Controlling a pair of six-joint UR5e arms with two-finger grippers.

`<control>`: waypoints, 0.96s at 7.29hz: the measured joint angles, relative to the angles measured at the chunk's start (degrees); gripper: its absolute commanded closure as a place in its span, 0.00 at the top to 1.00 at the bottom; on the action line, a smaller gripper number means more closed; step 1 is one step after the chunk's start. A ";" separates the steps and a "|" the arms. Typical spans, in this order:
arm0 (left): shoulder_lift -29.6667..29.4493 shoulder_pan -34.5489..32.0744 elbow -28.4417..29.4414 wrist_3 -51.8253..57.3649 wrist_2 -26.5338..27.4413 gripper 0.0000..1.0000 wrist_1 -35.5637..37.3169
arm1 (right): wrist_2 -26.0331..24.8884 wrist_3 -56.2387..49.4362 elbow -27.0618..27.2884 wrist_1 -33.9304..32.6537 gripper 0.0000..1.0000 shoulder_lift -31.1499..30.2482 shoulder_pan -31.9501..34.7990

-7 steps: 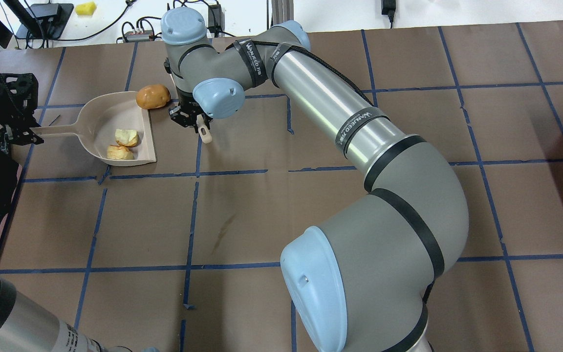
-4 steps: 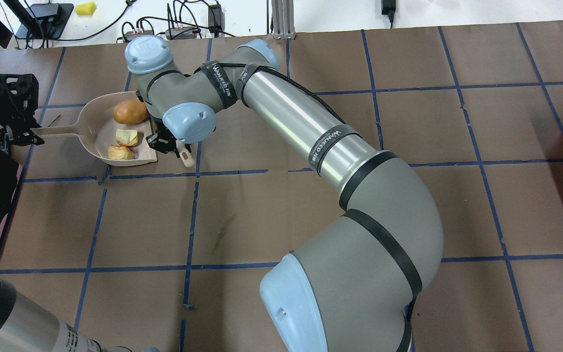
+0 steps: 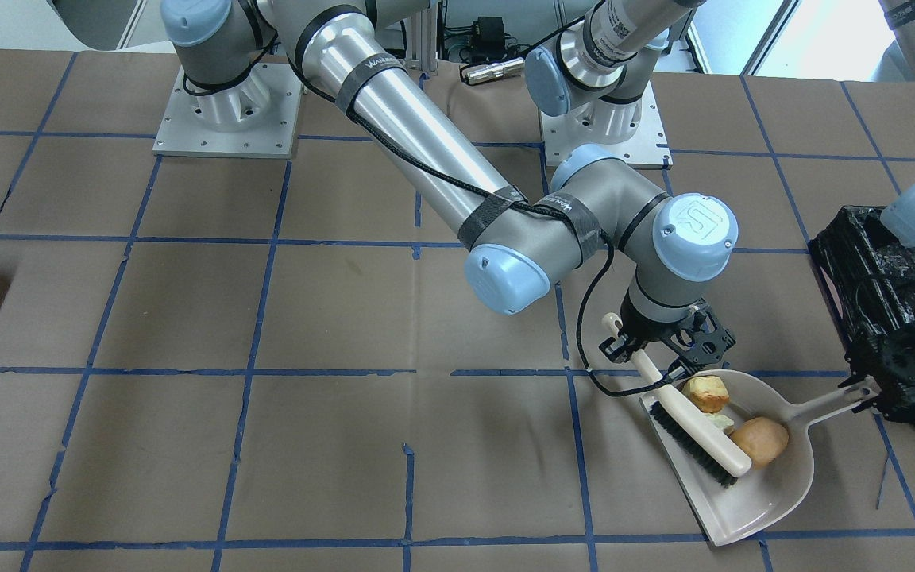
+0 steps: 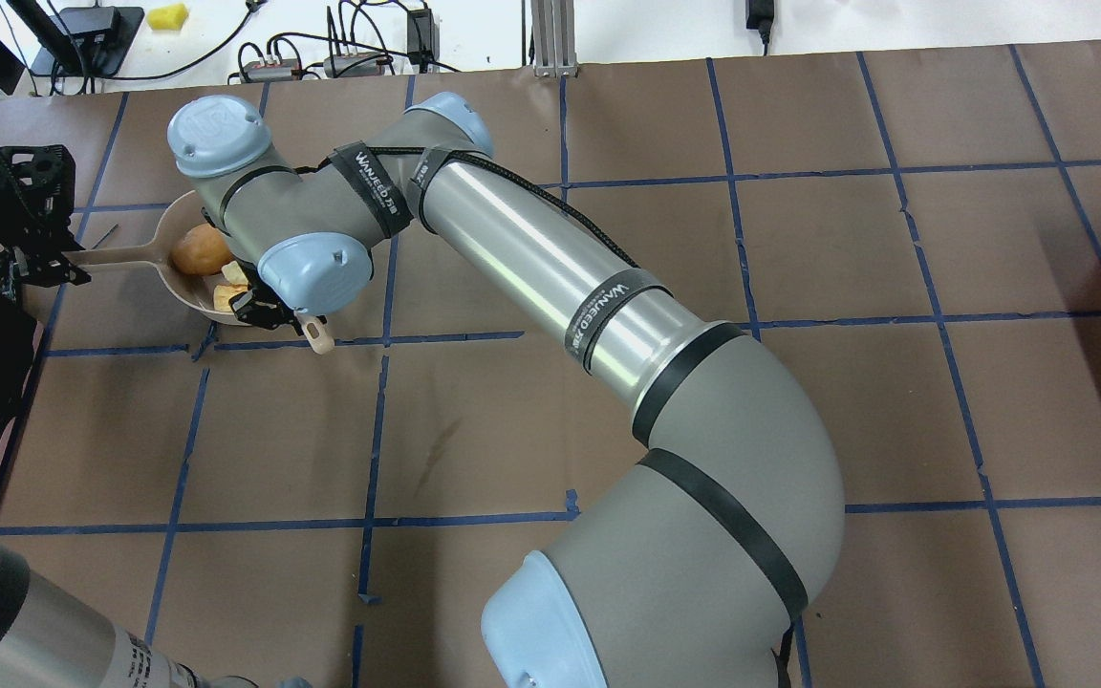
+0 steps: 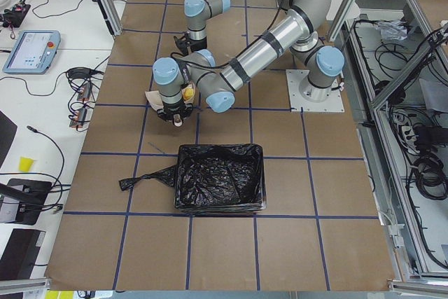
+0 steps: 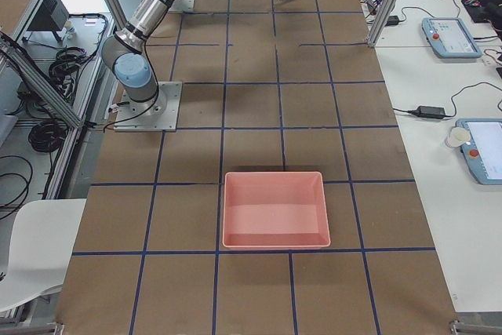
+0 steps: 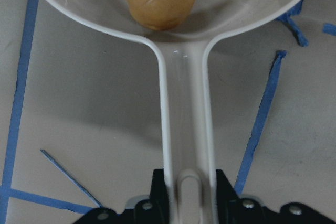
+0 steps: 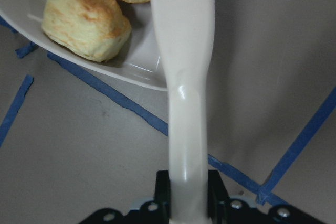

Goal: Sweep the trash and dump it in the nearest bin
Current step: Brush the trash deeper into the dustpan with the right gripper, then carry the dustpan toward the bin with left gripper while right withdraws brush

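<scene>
3 trash pcs (image 3: 759, 441) in pan (image 3: 751, 500); we pinch pan w/ L gripper (image 7: 188, 195), brush (image 3: 696, 441) w/ R gripper (image 8: 186, 192); bin (image 5: 217, 152) dump not yet done.

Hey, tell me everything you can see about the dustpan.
The dustpan is smooth beige plastic: a shallow scoop with a rounded back wall, a straight open lip and a long grooved handle. It is held above the brown-papered table, handle pointing toward the black-lined bin, its end clamped in the left gripper. Inside sit a tan potato-like lump and two pale yellow chunks. The brush, held by the right gripper, lies across its mouth.
</scene>
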 measured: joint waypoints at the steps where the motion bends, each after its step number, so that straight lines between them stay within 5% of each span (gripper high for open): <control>1: -0.14 0.39 -0.06 0.15 -1.06 0.12 -0.25 | -0.75 -0.81 0.29 1.91 0.02 -0.28 -0.25; 4: -0.14 0.99 -0.03 0.28 -3.03 0.12 -1.73 | -2.67 -1.83 2.68 6.25 0.01 -3.56 -3.39; 7: 0.45 2.84 0.10 0.15 -6.10 0.12 -5.51 | -3.75 -0.41 16.15 7.60 0.01 -13.70 -7.31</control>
